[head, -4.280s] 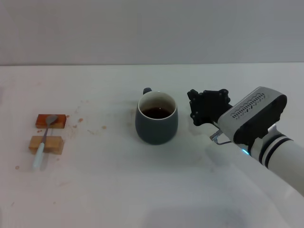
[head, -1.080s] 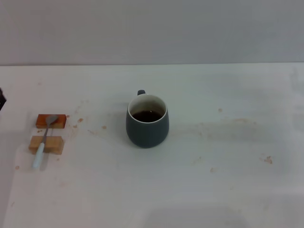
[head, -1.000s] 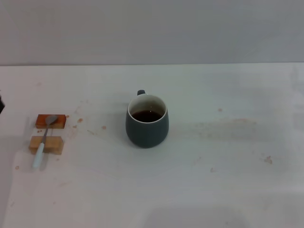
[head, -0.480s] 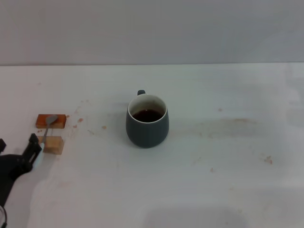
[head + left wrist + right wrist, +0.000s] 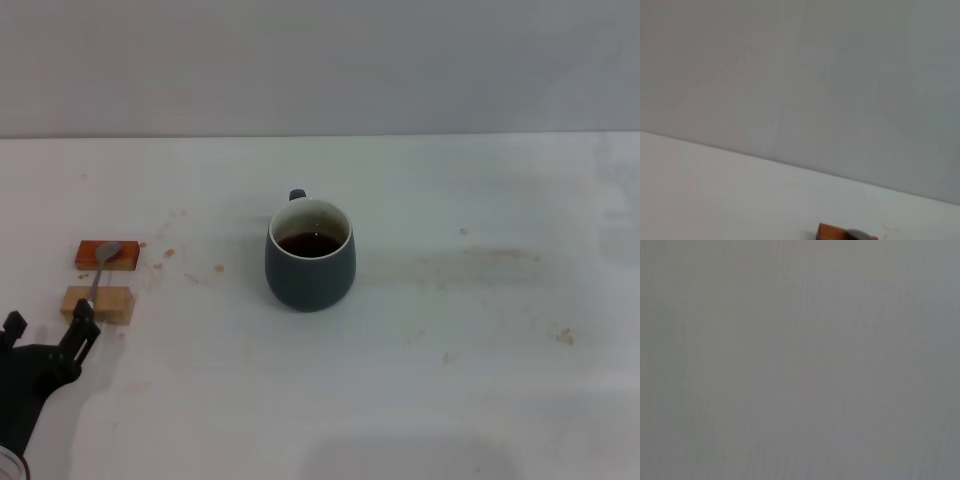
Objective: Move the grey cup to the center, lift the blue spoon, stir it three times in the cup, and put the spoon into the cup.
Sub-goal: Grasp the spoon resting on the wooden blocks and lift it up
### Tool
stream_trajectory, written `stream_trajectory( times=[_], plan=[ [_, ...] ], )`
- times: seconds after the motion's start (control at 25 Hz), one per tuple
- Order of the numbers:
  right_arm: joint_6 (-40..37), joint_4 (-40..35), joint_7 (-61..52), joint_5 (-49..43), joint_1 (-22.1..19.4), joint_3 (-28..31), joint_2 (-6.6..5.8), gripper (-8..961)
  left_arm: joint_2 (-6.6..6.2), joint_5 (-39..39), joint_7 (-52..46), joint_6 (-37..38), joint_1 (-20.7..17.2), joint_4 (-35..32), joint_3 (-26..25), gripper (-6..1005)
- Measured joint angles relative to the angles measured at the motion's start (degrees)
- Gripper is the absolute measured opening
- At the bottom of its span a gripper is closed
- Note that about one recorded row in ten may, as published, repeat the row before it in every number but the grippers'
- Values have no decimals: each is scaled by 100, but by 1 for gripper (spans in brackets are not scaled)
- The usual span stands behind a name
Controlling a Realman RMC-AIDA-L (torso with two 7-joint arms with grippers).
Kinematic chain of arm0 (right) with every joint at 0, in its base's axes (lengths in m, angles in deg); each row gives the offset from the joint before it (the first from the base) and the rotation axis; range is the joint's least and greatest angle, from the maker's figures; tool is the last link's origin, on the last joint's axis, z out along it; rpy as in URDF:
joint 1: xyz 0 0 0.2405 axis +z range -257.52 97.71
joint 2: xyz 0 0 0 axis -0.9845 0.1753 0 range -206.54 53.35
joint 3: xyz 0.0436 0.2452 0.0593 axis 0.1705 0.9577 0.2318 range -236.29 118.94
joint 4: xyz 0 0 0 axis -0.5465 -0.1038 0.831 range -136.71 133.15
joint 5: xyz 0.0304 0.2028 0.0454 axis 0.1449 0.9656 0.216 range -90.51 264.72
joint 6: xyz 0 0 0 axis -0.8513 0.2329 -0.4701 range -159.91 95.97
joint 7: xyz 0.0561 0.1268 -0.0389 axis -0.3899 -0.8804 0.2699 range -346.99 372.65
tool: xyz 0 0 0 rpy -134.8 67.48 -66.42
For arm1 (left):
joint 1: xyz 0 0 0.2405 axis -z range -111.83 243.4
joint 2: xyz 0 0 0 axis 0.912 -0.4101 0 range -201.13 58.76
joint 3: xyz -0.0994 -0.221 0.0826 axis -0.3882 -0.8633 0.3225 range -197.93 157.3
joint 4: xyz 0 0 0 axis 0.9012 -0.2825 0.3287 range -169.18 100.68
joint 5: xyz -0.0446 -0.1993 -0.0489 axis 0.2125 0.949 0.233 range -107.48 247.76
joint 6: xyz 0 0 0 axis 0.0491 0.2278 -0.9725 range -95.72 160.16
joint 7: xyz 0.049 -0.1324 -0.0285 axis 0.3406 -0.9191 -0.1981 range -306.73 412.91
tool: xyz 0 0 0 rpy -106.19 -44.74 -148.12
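The grey cup (image 5: pixel 310 262) looks like ceramic, with a matt dark outside and a smooth white inside and rim; the dark liquid in it has a slight shine. The blue spoon (image 5: pixel 98 274) has a shiny metal bowl and neck. It lies on two small blocks: the far block (image 5: pixel 106 255) is reddish-brown, the near block (image 5: pixel 98 303) is pale and looks like raw wood. The counter (image 5: pixel 450 330) is white, smooth and matt, with small brownish stains. The left hand (image 5: pixel 45 333) is of matt black plastic or metal; which one I cannot tell.
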Motion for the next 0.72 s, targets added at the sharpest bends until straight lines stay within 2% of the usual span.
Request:
stream_trajectory(
  times=[0.12, 0.44, 0.72],
  plan=[
    [0, 9, 1, 0, 1, -6, 0, 545, 8, 148, 33, 139, 74, -147, 135, 763],
    [-9, 13, 4, 0, 36, -14, -1, 545, -2, 1460, 846, 837, 388, -524, 991, 748],
    [-19, 13, 11, -1, 62, -28, -2, 545, 6, 1849, 907, 1161, 535, -814, 1312, 736]
  ],
)
